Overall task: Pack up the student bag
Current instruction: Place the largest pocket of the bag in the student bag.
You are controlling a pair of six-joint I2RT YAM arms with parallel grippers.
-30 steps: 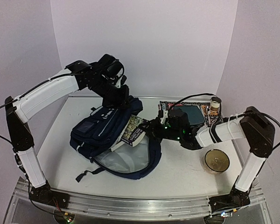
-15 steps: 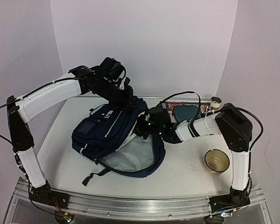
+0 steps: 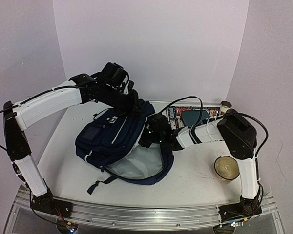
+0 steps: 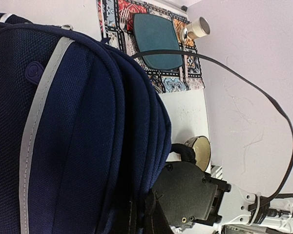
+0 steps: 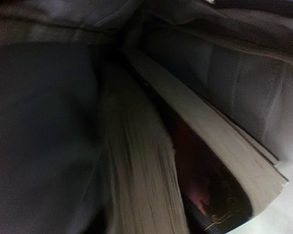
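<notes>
The student bag [image 3: 110, 136], navy with pale stripe trim, lies in the middle of the table with its grey-lined mouth open to the front right. My left gripper [image 3: 128, 108] is shut on the bag's raised top edge; in the left wrist view its navy fabric [image 4: 78, 122] fills the frame's left half down to the gripper [image 4: 139, 214]. My right gripper [image 3: 147, 138] reaches into the bag's mouth, its fingers hidden. The right wrist view shows only the grey lining and two books there: blurred page edges [image 5: 141, 185] and a second book [image 5: 210, 141].
A patterned mat [image 3: 178, 113] with a teal plate [image 3: 194, 117] lies behind the right arm, with a small cup [image 3: 225, 105] at its far corner. A tan bowl [image 3: 227, 167] stands at the front right. The right arm's cable arcs over the mat.
My right gripper has moved left, pushing the book deeper into the bag's mouth. The book no longer shows from above. The left gripper has kept its hold.
</notes>
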